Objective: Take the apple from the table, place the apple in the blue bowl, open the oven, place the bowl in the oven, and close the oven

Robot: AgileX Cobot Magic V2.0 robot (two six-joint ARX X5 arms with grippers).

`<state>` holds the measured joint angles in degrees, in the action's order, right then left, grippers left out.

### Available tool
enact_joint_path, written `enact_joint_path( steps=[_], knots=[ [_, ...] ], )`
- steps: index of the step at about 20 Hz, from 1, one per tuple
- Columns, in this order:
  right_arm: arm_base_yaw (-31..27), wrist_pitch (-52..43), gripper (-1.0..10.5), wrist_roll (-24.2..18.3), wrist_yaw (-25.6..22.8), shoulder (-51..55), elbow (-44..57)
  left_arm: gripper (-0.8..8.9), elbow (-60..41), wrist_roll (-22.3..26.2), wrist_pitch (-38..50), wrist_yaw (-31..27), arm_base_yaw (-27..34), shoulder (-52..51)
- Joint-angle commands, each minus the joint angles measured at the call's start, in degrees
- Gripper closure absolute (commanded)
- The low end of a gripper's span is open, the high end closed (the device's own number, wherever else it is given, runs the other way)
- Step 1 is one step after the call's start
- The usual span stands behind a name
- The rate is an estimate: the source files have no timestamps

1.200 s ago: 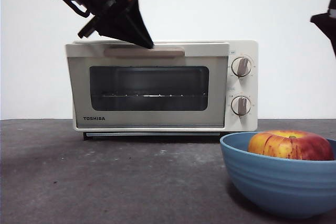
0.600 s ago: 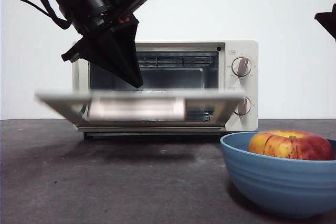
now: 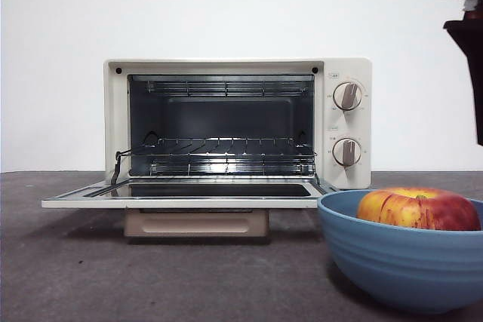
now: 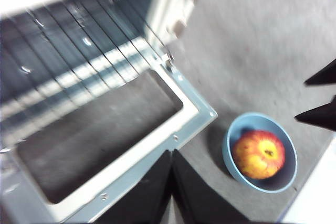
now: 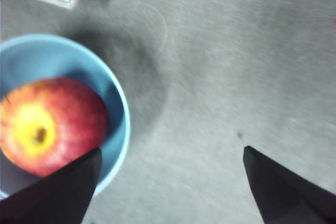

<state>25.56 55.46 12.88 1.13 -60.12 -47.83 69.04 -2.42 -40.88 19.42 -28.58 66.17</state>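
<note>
1. Cream-white boxy TOSHIBA toaster oven (image 3: 226, 122) wide open, dark glass door (image 3: 181, 195) lying flat over the dark grey speckled table (image 3: 113, 277), wire rack (image 3: 219, 154) showing inside.
2. Round red apple with yellow streaks (image 3: 417, 209) resting inside the wide matte blue bowl (image 3: 400, 262), just beside the door's corner.
3. Left gripper (image 4: 171, 182) high above the door, black jaws pressed together, holding nothing.
4. Right gripper (image 5: 168, 182) above the table beside the bowl, jaws spread wide, empty.
</note>
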Motion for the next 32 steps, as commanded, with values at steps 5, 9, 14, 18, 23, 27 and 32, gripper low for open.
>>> enact_joint_path(
  steps=[5,9,14,18,23,27,32],
  knots=[
    [-2.08,-4.76,6.0,-5.16,5.46,-6.12,-0.09,8.06,-13.33,-0.44,3.04,-0.07,5.29,-10.38],
    [-2.08,-8.37,6.5,-5.9,8.33,-9.11,1.22,8.07,-20.74,-2.01,4.09,-0.07,8.55,-17.14],
    [-2.08,-13.99,7.1,-5.81,10.95,-9.64,5.38,8.07,-23.15,-2.84,2.73,-0.07,10.4,-20.98],
    [-2.08,-14.01,7.7,-5.79,11.37,-9.79,5.53,8.07,-23.15,-3.04,2.8,-0.07,10.4,-21.05],
    [-2.01,-14.12,8.0,-5.64,12.76,-12.24,5.68,8.07,-23.15,-3.04,2.78,-0.07,10.4,-21.05],
    [-1.64,-14.56,9.1,-5.62,14.1,-12.52,5.68,8.07,-23.15,-3.04,2.8,-0.07,10.4,-21.05],
    [-1.64,-15.12,9.4,-4.15,15.54,-12.46,5.68,8.07,-23.15,-3.04,2.91,-0.07,10.4,-21.05]
  ],
)
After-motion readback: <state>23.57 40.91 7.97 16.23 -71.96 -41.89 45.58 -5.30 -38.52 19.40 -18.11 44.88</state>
